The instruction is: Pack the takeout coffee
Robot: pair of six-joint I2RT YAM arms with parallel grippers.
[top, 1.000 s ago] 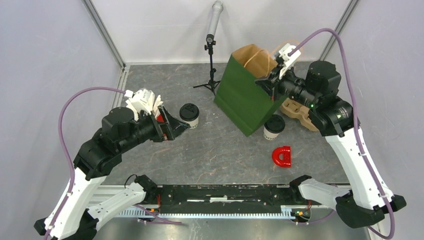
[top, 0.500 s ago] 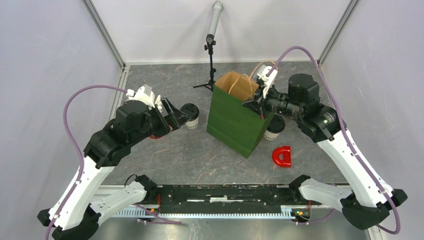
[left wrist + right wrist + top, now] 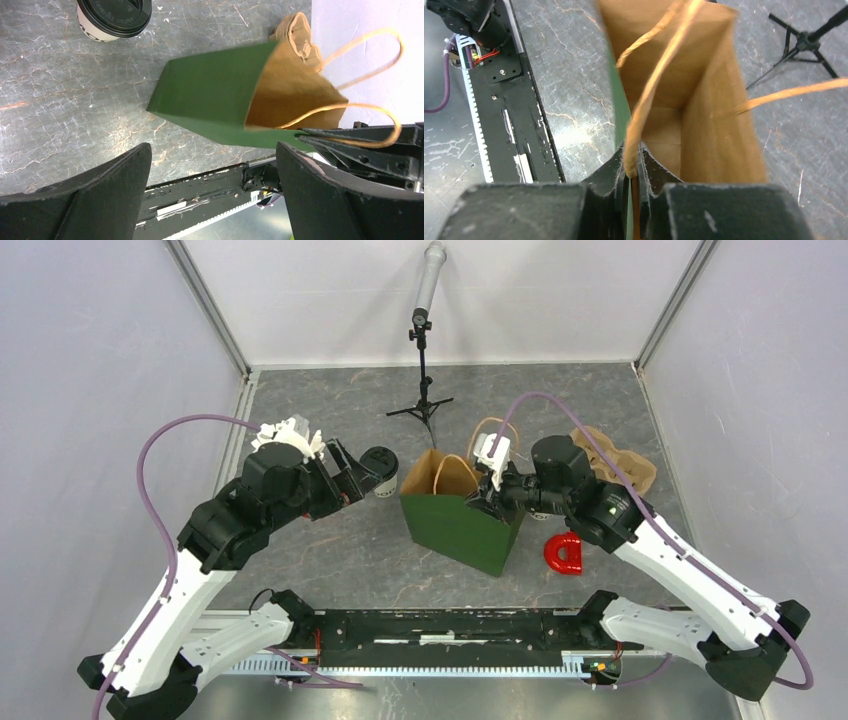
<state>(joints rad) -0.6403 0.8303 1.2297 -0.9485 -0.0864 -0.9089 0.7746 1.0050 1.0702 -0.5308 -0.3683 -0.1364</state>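
Well over on the left, the left arm [image 3: 250, 505] reaches toward the middle of the grey desk [image 3: 330, 400], and the left jaws stand wide open with nothing between them. In the left wrist view the two dark fingers [image 3: 100, 195] sit far apart at the lower corners. Just past their tips, to the right, stands the takeout coffee [image 3: 380, 464], a cream paper cup with a black lid, upright on the desk. It is not gripped, and it stands clear of the bag, a little to the bag's left and farther back.

Behind it, at the far wall, is a microphone stand [image 3: 424, 360]. Right of the cup stands the green paper bag [image 3: 455, 530], its brown-lined mouth open and its twine handles [image 3: 455, 462] up.

The right jaws are pinched tight on the bag's rim at its right side. The right wrist view shows the fingers [image 3: 609, 175] closed on the green edge with one handle strand caught between them.

Farther right, a red horseshoe-shaped piece [image 3: 564, 553] lies near the right arm [image 3: 680, 560], and a brown cardboard cup carrier [image 3: 625, 468] rests beyond that arm.
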